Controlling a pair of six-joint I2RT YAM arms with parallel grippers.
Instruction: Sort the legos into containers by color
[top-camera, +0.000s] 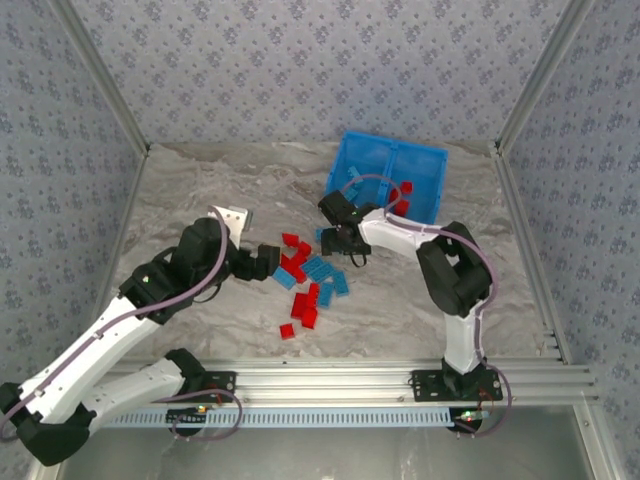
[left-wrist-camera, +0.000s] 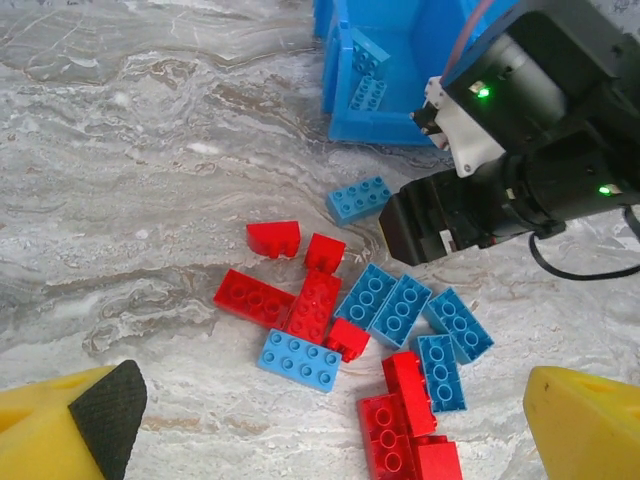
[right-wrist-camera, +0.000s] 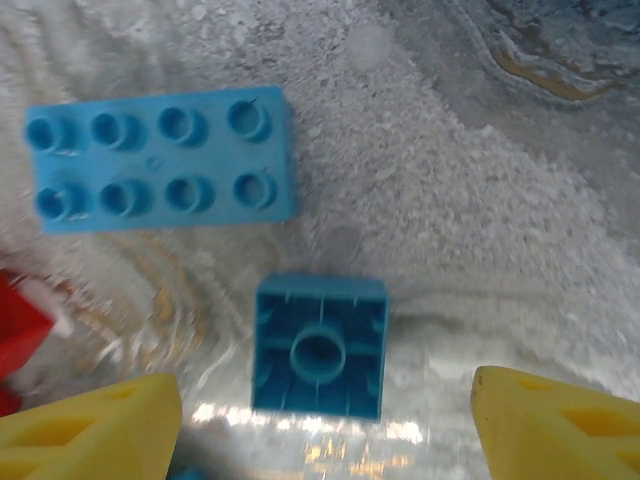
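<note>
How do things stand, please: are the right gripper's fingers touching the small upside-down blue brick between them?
Apart. In the right wrist view, bare table shows between the blue brick and the fingers on both sides.

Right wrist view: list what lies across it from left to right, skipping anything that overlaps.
Red brick at the edge → eight-stud light blue brick → upturned square light blue brick → right gripper's yellow finger.
</note>
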